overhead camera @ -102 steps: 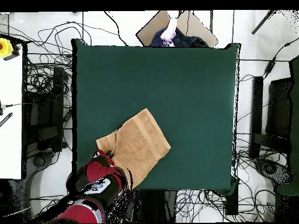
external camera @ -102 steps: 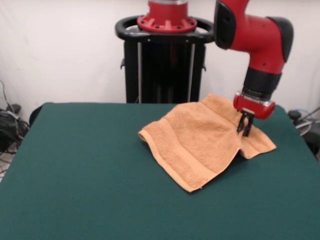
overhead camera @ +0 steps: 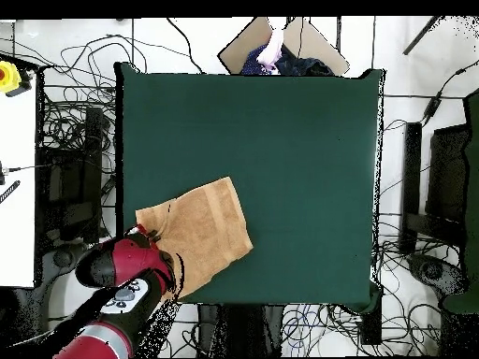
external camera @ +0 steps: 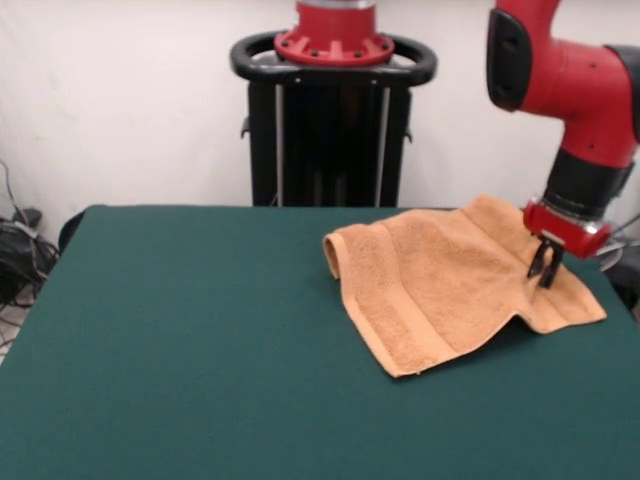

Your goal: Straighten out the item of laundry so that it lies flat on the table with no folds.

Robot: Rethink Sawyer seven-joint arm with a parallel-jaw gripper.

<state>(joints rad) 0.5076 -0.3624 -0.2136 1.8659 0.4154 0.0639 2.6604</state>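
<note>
Desk (external camera: 180, 340): dark green felt-like top, bare across the near and left parts in the front view; in the overhead view its rectangle (overhead camera: 299, 159) is far larger than the cloth
Towel, near edge (external camera: 450, 290): peach terry cloth on the right half of the desk in the front view; its nearest corner points toward the camera, with a woven band running along the left side
Towel, left edge: rolled or curled up in a small lip, not flat against the felt
Towel, right part: lifted in a low ridge near the gripper, then dropping to a corner at the desk's right edge
Towel, far edge: reaches close to the desk's far side, in front of the pedestal
Towel from above (overhead camera: 201, 234): a tilted, roughly four-sided shape near the robot's side of the desk, one corner hidden under the arm
Gripper (external camera: 545, 268): dark fingers point down into the towel's right part, tips at the cloth
Jaws: close together, seemingly pinching a bit of cloth, though the grip itself is too small to make out, so I cannot tell for sure
Arm (external camera: 580, 110): red and black, coming down from the upper right
Pedestal (external camera: 330, 110): black frame with red top, behind the desk's far edge
</note>
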